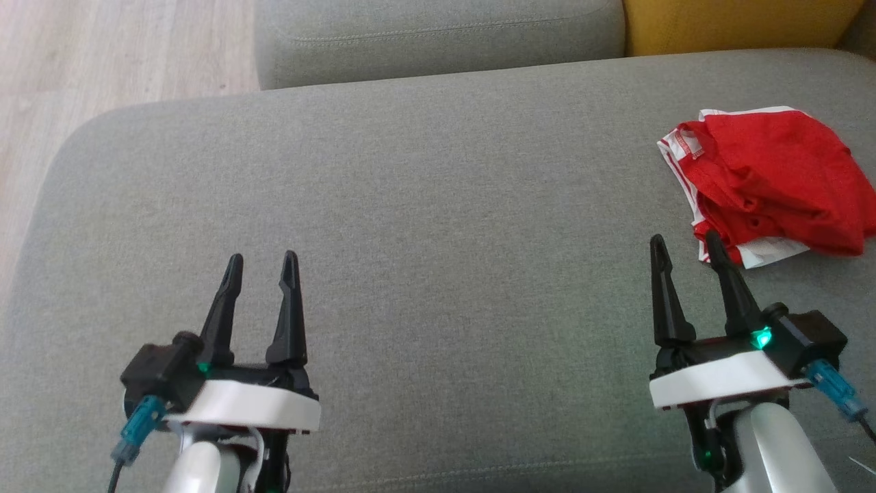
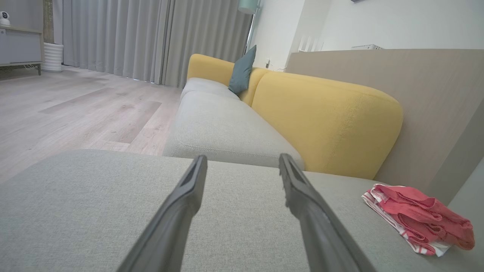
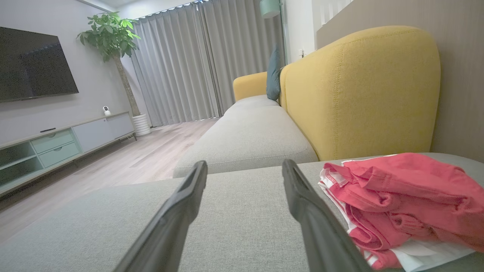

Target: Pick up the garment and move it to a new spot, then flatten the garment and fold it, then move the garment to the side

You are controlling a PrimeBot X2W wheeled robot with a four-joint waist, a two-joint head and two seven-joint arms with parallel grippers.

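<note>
The garment is a red piece with white striped trim, lying in a loose folded heap at the far right of the grey sofa cushion. It also lies low at the right in the left wrist view and just right of the fingers in the right wrist view. My right gripper is open, its fingertips just short of the garment's near left corner, holding nothing. Over the cushion's near left part my left gripper stands open and empty, far from the garment.
A second grey seat cushion lies beyond the one under me, with a yellow backrest at the far right. Wooden floor drops away past the cushion's left edge. A wood-panelled wall stands behind the garment.
</note>
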